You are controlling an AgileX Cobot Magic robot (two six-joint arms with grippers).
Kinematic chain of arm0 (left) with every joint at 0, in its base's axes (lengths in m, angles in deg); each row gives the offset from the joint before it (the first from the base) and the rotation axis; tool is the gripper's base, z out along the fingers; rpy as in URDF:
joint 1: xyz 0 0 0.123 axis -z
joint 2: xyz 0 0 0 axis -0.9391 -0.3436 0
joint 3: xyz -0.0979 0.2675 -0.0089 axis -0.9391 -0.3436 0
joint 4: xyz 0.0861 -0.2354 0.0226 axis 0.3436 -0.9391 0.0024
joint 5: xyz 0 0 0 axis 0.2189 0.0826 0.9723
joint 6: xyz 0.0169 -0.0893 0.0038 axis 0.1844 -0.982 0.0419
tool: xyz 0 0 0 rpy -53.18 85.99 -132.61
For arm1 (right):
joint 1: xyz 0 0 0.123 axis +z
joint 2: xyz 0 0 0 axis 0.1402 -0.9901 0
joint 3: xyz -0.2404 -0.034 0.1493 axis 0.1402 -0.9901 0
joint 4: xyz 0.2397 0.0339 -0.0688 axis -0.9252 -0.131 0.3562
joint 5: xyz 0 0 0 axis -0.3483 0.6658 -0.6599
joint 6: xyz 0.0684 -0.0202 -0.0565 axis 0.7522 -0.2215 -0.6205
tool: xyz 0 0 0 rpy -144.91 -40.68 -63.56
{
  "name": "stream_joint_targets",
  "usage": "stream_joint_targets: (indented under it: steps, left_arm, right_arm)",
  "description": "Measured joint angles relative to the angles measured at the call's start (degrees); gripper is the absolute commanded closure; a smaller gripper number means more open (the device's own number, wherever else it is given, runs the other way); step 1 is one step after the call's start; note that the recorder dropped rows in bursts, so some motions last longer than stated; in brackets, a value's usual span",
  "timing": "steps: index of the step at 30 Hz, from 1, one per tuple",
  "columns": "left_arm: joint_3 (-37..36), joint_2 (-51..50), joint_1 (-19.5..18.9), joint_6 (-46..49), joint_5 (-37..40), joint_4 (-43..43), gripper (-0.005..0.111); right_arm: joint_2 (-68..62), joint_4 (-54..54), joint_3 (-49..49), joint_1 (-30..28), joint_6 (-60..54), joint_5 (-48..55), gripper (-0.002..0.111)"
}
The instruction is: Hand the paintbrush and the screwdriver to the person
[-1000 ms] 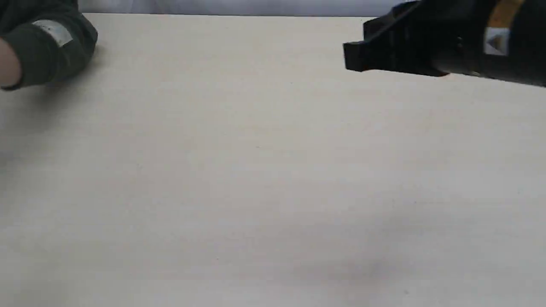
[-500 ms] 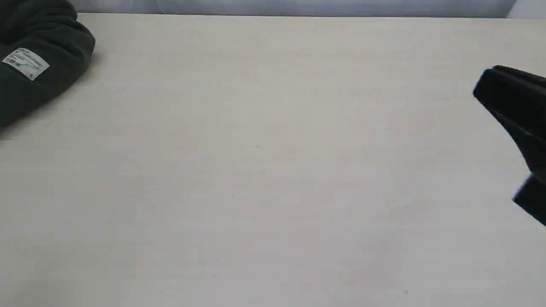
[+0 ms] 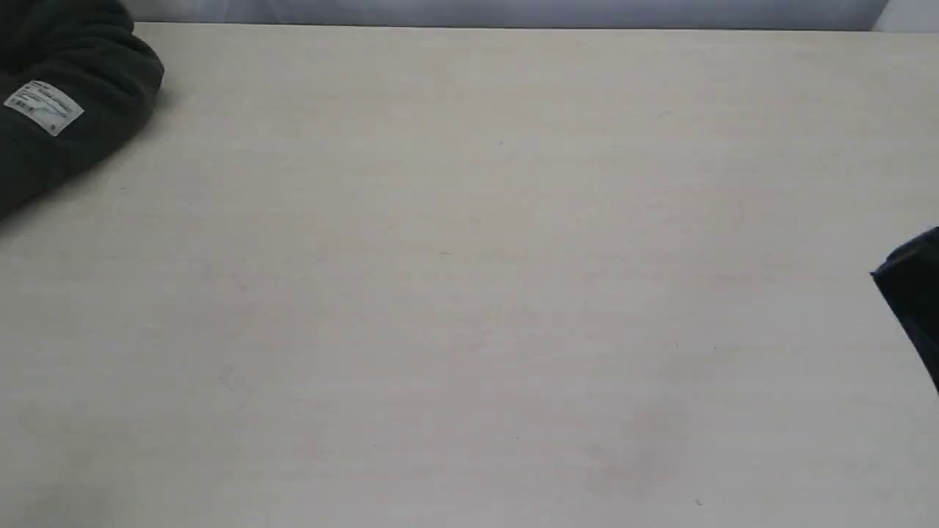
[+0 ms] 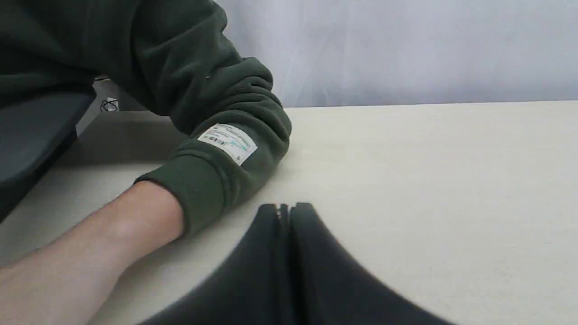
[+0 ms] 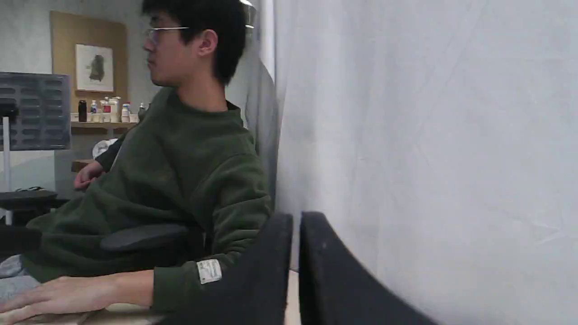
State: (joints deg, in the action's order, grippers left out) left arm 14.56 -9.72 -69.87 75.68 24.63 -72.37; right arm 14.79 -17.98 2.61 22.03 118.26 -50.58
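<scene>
No paintbrush and no screwdriver appear in any view. The person's dark green sleeve point(image 3: 73, 110) rests on the table's far left corner. In the left wrist view the sleeve point(image 4: 216, 167) and bare forearm point(image 4: 104, 239) lie on the table just beside my left gripper point(image 4: 284, 208), which is shut and holds nothing. My right gripper point(image 5: 295, 220) is shut and empty, raised and facing the seated person point(image 5: 180, 180), whose hand point(image 5: 49, 293) lies flat on the table. Only a black corner of the right arm point(image 3: 913, 301) shows at the exterior view's right edge.
The pale beige table point(image 3: 469, 257) fills the exterior view with a white curtain point(image 5: 429, 135) behind it. A black office chair armrest point(image 5: 140, 237) sits by the person. A dark chair part point(image 4: 31, 131) stands off the table's left end.
The right arm swept from the upper right of the exterior view down to the right edge and almost out of view. The person's bare wrist left that view; the sleeve stayed.
</scene>
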Motion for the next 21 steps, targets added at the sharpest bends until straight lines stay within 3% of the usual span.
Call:
stream_joint_targets:
  steps: [8, 21]
  left_arm:
    - [0.0, 0.0, 0.0, 0.0, 0.0, 0.0, 0.107]
    - [0.0, 0.0, 0.0, 0.0, 0.0, 0.0, 0.107]
  right_arm:
    - [1.9, 0.9, -0.4, 0.0, -0.9, 0.8, 0.104]
    - [1.9, -3.6, -0.4, 0.0, -1.2, 17.1, 0.104]
